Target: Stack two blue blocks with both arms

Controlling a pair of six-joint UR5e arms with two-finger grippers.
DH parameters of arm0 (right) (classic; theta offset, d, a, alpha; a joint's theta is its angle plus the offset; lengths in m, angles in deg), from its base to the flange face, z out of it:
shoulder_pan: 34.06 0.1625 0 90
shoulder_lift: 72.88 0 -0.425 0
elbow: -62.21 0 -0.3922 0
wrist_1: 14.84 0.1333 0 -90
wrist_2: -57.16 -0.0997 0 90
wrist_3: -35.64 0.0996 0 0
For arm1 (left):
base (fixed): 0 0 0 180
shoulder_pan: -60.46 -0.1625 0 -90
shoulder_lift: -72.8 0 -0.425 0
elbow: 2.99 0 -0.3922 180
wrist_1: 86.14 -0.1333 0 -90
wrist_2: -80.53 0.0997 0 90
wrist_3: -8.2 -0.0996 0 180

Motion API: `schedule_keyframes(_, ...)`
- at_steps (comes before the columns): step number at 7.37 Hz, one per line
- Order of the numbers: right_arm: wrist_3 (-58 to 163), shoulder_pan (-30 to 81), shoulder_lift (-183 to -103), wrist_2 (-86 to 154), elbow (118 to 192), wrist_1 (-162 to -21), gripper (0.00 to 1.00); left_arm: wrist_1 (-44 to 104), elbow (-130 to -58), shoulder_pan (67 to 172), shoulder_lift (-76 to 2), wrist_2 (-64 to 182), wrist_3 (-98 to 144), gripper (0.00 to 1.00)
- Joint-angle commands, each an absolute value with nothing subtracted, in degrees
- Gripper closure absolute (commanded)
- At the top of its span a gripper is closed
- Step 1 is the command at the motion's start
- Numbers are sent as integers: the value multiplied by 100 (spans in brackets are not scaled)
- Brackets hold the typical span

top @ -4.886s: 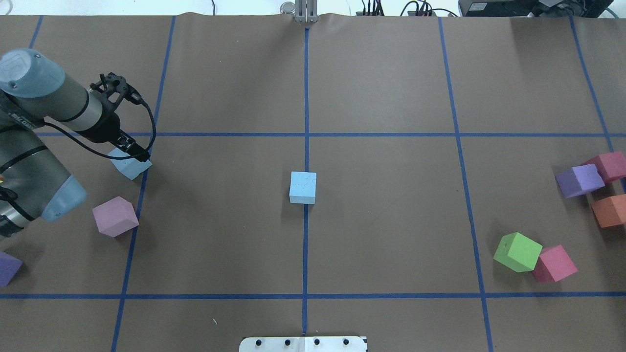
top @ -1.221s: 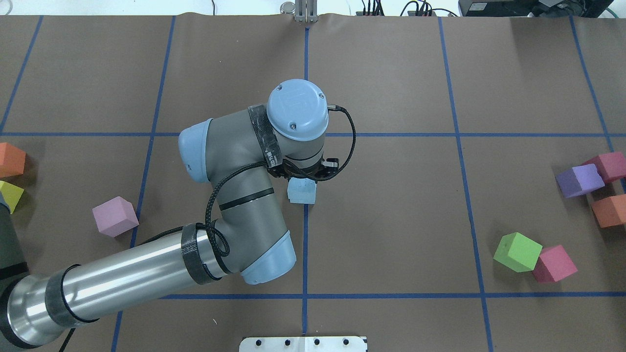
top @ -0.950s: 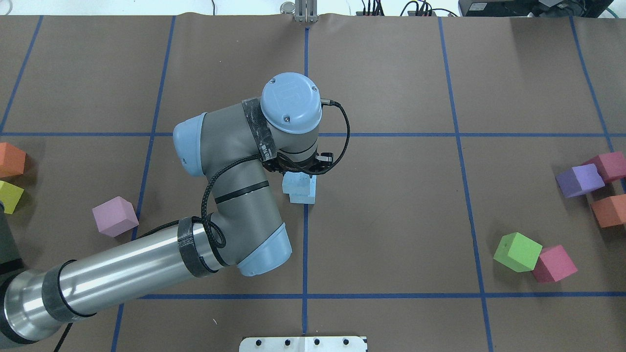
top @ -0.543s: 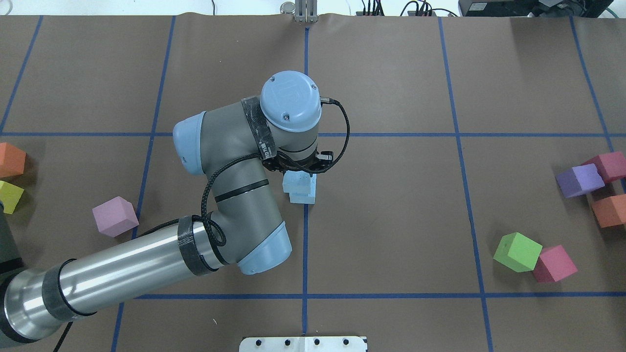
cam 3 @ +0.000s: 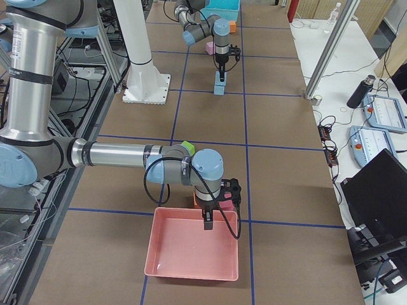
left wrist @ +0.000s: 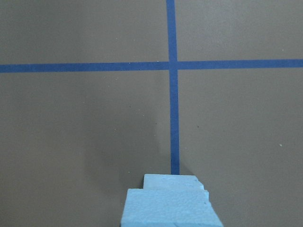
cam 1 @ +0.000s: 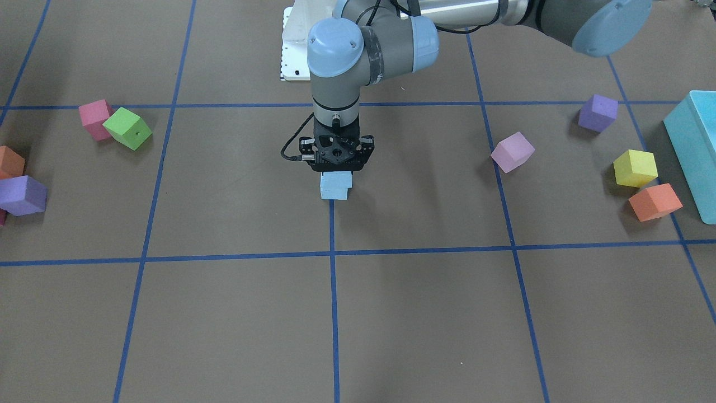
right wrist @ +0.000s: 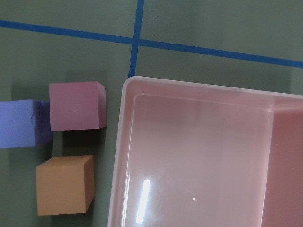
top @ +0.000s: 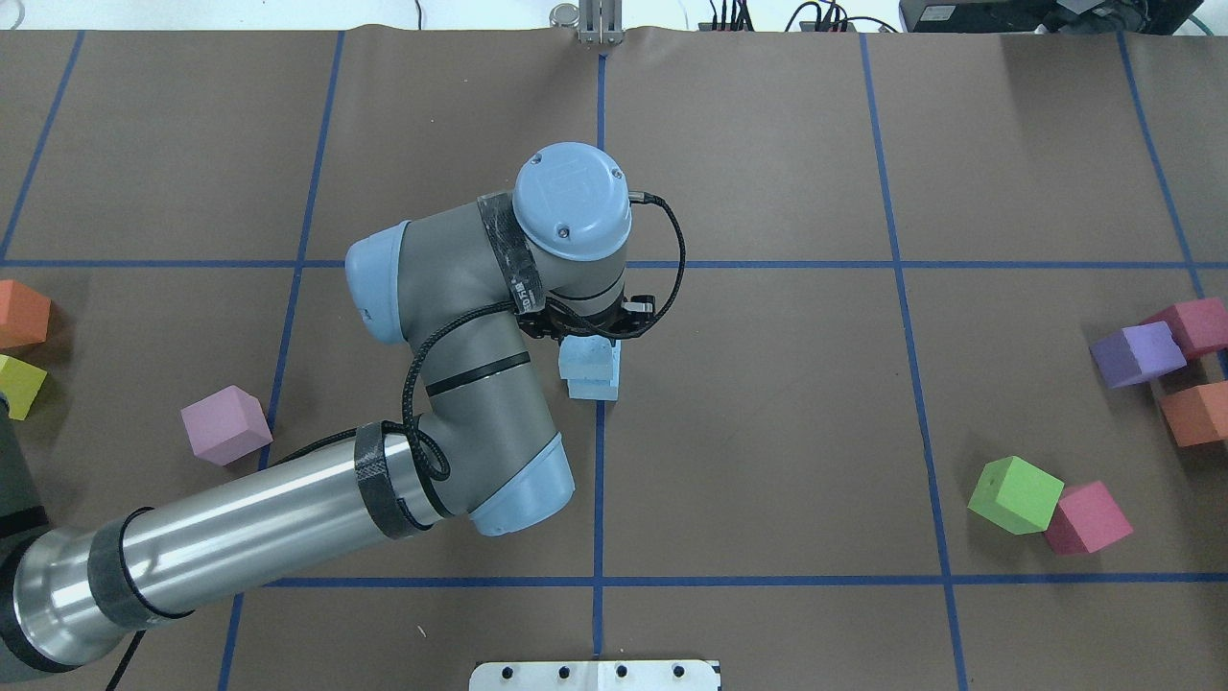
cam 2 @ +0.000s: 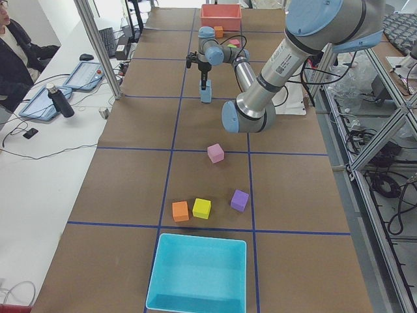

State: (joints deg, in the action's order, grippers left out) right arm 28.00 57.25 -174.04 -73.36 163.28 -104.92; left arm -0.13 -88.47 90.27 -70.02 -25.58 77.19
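Observation:
Two pale blue blocks stand stacked at the table's centre on the blue tape line. The upper block [top: 587, 357] sits a little off to the left of the lower block [top: 595, 388]. My left gripper [top: 587, 332] points straight down and is shut on the upper block [cam 1: 335, 179], which rests on the lower one [cam 1: 334, 193]. The left wrist view shows the upper block [left wrist: 168, 209] with the lower block's edge [left wrist: 170, 180] behind it. My right gripper [cam 3: 208, 223] hangs over a pink tray [cam 3: 194, 251]; I cannot tell whether it is open or shut.
A pink cube [top: 226, 424], an orange cube [top: 21, 313] and a yellow cube [top: 19, 384] lie at the left. Green [top: 1014, 494], red [top: 1087, 518], purple [top: 1137, 353] and orange [top: 1194, 413] cubes lie at the right. A turquoise bin [cam 1: 693, 145] stands at the left end.
My left arm has carried the blue block from the table's left to the centre and set it on the other blue block. In the last half second it shifted slightly right.

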Motion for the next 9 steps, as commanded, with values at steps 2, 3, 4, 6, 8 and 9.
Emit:
schedule_keyframes(2, 2800, 5725, -17413, -7336, 16328, -10492, 0, 289, -8657, 9016, -7003, -2555, 7676, 26)
schedule_keyframes(3, 2800, 5725, -17413, -7344, 16328, -10492, 0, 280, -8683, 9016, -6994, -2547, 7641, 3)
schedule_keyframes(4, 2808, 5725, -17413, -7344, 16328, -10492, 0, 263, -8770, 9034, -6977, -2538, 7632, 2)
schedule_keyframes(6, 2808, 5725, -17413, -7362, 16328, -10484, 0, 1, -9199, 9261, -6959, -2642, 7596, 2)
schedule_keyframes(8, 2791, 5725, -17413, -7362, 16328, -10484, 0, -605, -9901, 9962, -6663, -3491, 6743, 2)
schedule_keyframes(9, 2747, 5725, -17422, -7353, 16328, -10484, 0, -607, -10297, 10461, -6068, -3957, 5935, 2)
